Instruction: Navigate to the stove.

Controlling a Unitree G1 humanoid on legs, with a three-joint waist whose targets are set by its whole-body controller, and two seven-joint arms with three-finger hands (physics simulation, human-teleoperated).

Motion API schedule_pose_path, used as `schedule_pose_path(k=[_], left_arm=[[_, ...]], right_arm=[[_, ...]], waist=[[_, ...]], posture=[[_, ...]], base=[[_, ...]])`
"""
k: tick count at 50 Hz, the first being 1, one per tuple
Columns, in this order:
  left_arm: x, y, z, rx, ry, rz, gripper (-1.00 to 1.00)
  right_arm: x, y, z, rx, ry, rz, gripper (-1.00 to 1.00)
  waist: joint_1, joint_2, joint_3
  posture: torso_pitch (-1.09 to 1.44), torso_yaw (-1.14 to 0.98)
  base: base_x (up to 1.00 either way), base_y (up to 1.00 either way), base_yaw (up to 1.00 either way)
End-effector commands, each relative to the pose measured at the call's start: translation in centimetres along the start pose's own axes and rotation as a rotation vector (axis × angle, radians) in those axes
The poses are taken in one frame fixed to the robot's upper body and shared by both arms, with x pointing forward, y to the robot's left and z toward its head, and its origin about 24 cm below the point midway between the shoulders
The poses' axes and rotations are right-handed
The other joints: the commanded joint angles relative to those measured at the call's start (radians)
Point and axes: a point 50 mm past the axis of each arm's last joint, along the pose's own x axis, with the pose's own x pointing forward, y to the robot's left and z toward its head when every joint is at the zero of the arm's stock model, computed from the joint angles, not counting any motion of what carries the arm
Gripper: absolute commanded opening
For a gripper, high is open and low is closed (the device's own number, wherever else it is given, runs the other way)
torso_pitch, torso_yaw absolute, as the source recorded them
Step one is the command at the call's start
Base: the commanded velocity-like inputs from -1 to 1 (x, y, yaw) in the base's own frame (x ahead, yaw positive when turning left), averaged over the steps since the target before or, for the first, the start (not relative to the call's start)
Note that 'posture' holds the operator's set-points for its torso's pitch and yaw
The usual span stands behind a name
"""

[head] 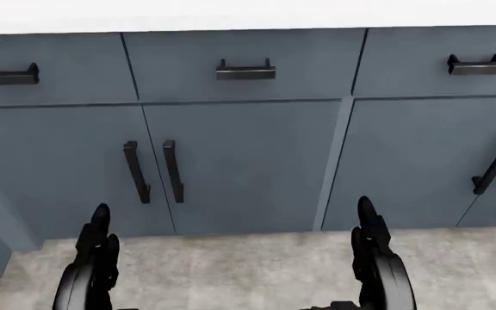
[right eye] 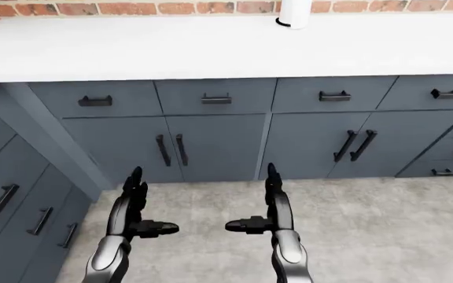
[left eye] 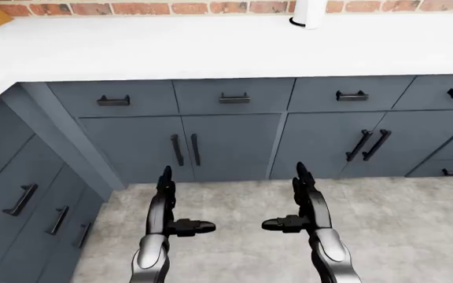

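Cabinets (left eye: 230,141) fill my view under a white worktop (left eye: 211,47); I see no stove. My left hand (left eye: 171,206) and right hand (left eye: 301,203) hover spread over the floor (left eye: 415,224), holding nothing.

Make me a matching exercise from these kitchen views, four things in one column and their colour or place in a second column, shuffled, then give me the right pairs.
Things:
1. Countertop
2. Cabinet doors
3. Brick wall
4. White cylinder

Descriptions:
A. Blue-grey, with black handles
B. Standing on the counter near the top edge of the left-eye view
C. Red-brown, along the top edge of the left-eye view
D. Plain white, running above the drawers

Pairs: 1-D, 2-A, 3-C, 4-B

No stove shows in any view. Both the left hand and the right hand are open and hold nothing.
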Motion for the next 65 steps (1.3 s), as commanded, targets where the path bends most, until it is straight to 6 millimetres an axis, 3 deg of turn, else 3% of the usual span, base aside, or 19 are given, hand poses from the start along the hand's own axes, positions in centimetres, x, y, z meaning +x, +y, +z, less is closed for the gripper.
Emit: schedule_pose_path(k=[1, 3, 4, 5, 7, 11, 15, 21, 23, 25, 31, 32, 36, 46, 54, 58, 63, 64, 65], left_arm=[[0.5, -0.1, 3.3, 0.002, -0.169, -0.009, 1.0], [0.5, -0.1, 3.3, 0.002, -0.169, -0.009, 1.0], [0.6, -0.1, 3.2, 0.002, -0.169, -0.009, 1.0], [0.6, -0.1, 3.2, 0.002, -0.169, -0.009, 1.0], [0.5, -0.1, 3.3, 0.003, -0.169, -0.009, 1.0], [0.2, 0.1, 3.6, -0.019, -0.19, 0.004, 1.0], [1.2, 0.8, 4.8, -0.066, -0.209, 0.036, 1.0], [-1.2, 1.7, 12.0, -0.083, -0.333, 0.078, 1.0], [-3.0, 1.8, 15.0, -0.116, -0.374, 0.052, 1.0], [-3.9, 2.4, 16.6, -0.115, -0.406, 0.077, 1.0], [-5.3, 2.9, 18.7, -0.136, -0.44, 0.089, 1.0], [-5.4, 2.9, 18.9, -0.059, -0.457, 0.121, 1.0], [-6.1, 3.0, 19.5, -0.091, -0.46, 0.104, 1.0], [-8.5, 3.7, 21.8, -0.079, -0.517, 0.121, 1.0], [-10.4, 4.2, 23.7, -0.076, -0.566, 0.128, 1.0], [-10.4, 4.3, 23.6, -0.101, -0.565, 0.129, 1.0], [-10.2, 4.2, 23.4, -0.094, -0.561, 0.126, 1.0], [-10.2, 4.2, 23.4, -0.097, -0.561, 0.124, 1.0], [-10.1, 4.1, 23.4, -0.097, -0.561, 0.123, 1.0]], right_arm=[[0.4, 0.1, 3.2, 0.0, -0.164, 0.008, 1.0], [0.4, 0.1, 3.2, -0.001, -0.163, 0.009, 1.0], [0.4, 0.1, 3.2, -0.001, -0.163, 0.009, 1.0], [0.5, 0.1, 3.1, -0.002, -0.162, 0.009, 1.0], [0.4, 0.1, 3.1, -0.003, -0.163, 0.01, 1.0], [0.4, 0.1, 3.2, -0.002, -0.162, 0.008, 1.0], [-0.1, -0.4, 4.5, 0.02, -0.206, 0.001, 1.0], [-2.5, -0.7, 11.0, 0.001, -0.337, -0.02, 1.0], [-3.6, -0.7, 12.9, -0.004, -0.357, -0.023, 1.0], [-4.5, -0.8, 14.5, -0.003, -0.386, -0.03, 1.0], [-7.5, -0.9, 19.2, 0.01, -0.489, -0.02, 1.0], [-7.8, -0.9, 19.7, 0.007, -0.502, -0.021, 1.0], [-8.0, -1.0, 21.1, -0.004, -0.547, -0.019, 1.0], [-10.1, -1.4, 24.1, -0.011, -0.605, -0.015, 1.0], [-10.4, -1.6, 24.3, -0.011, -0.621, -0.027, 1.0], [-10.4, -1.6, 24.3, -0.014, -0.623, -0.03, 1.0], [-10.4, -1.7, 24.4, -0.018, -0.624, -0.034, 1.0], [-10.4, -1.7, 24.4, -0.019, -0.622, -0.034, 1.0], [-10.4, -1.7, 24.5, -0.025, -0.623, -0.034, 1.0]], waist=[[-0.002, -0.008, -0.001], [0.007, -0.001, -0.062], [0.007, -0.001, -0.052], [0.006, -0.007, -0.017], [0.006, -0.008, -0.07], [0.008, -0.006, -0.076], [0.009, -0.005, -0.081], [0.009, -0.004, -0.092], [0.007, -0.003, -0.091], [0.007, -0.002, -0.092], [0.01, 0.002, -0.091], [0.011, 0.003, -0.09], [0.01, 0.002, -0.074], [0.012, -0.011, -0.056], [0.009, -0.011, -0.042], [0.011, -0.009, -0.035], [0.012, -0.005, -0.034], [0.011, -0.004, -0.052], [0.01, 0.007, -0.045]], posture=[[0.0, 0.0], [0.0, 0.0], [0.0, 0.0], [0.0, 0.0], [0.0, 0.0], [0.0, 0.0], [0.0, 0.0], [0.0, 0.0], [0.0, 0.0], [0.0, 0.0], [0.0, 0.0], [0.0, 0.0], [0.0, 0.0], [0.0, 0.0], [0.0, 0.0], [0.0, 0.0], [0.0, 0.0], [0.0, 0.0], [0.0, 0.0]], base=[[0.0, 0.0, 0.0], [0.0, 0.0, 0.0], [0.0, 0.0, 0.0], [0.0, 0.0, 0.0], [0.0, 0.0, 0.0], [0.0, 0.0, 0.0], [0.0, 0.0, 0.0], [0.0, 0.0, 0.0], [0.0, 0.0, 0.0], [0.0, 0.0, 0.0], [0.0, 0.0, 0.0], [0.0, 0.0, 0.0], [0.0, 0.0, 0.0], [0.0, 0.0, 0.0], [0.0, 0.0, 0.0], [0.0, 0.0, 0.0], [0.0, 0.0, 0.0], [0.0, -0.17, 0.0], [0.0, -0.26, 0.0]])
